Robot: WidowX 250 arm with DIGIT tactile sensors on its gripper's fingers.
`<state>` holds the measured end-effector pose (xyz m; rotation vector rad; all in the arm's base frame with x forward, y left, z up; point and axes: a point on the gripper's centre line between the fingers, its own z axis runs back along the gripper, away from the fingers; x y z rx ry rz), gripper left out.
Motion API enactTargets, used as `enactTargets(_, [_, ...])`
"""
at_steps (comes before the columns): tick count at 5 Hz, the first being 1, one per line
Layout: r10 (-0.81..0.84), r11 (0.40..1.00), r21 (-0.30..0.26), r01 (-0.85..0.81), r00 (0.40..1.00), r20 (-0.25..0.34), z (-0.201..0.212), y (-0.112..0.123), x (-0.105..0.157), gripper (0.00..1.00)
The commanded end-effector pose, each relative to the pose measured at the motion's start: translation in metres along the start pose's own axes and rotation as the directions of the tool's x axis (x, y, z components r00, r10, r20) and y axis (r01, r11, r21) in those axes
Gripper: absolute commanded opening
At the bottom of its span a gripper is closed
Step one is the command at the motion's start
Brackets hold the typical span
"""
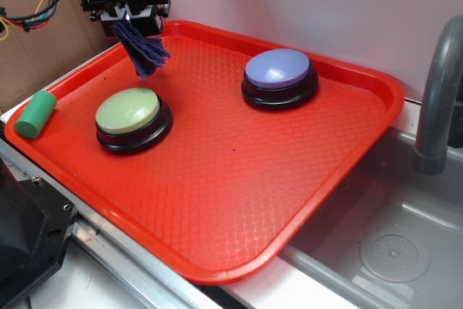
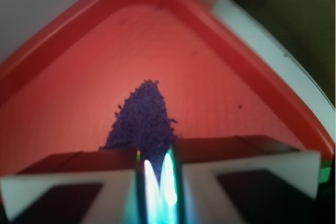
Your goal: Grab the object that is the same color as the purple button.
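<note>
No readable writing or labels anywhere. The gripper (image 2: 157, 169) is pinched nearly closed on the purple cloth scrap (image 2: 143, 119), which dangles under it above the red tray (image 1: 217, 200). Green-topped button (image 1: 130, 113) sits just below, purple button (image 1: 278, 74) farther right.

I see the fuzzy purple cloth scrap (image 1: 145, 50) dangling limp above the tray's (image 1: 217, 200) far left corner, well left of the lavender-topped purple button (image 1: 278, 77) sitting upright on it.
</note>
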<state>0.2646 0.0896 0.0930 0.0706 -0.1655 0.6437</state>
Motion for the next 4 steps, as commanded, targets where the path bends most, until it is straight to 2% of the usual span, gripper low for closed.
enactTargets(1, [-0.31,0.95,-0.055,0.306,0.944,-0.109,0.048,-0.024,-0.015,0.0])
enactTargets(2, [-0.429,0.903,-0.031,0.428,0.898,-0.094,0.06,-0.04,-0.048,0.0])
enactTargets(3, [-0.484,0.875,-0.088,0.476,0.867,-0.116,0.067,-0.041,-0.067,0.0])
enactTargets(4, [-0.494,0.87,-0.084,0.486,0.858,-0.14,0.07,-0.038,-0.073,0.0])
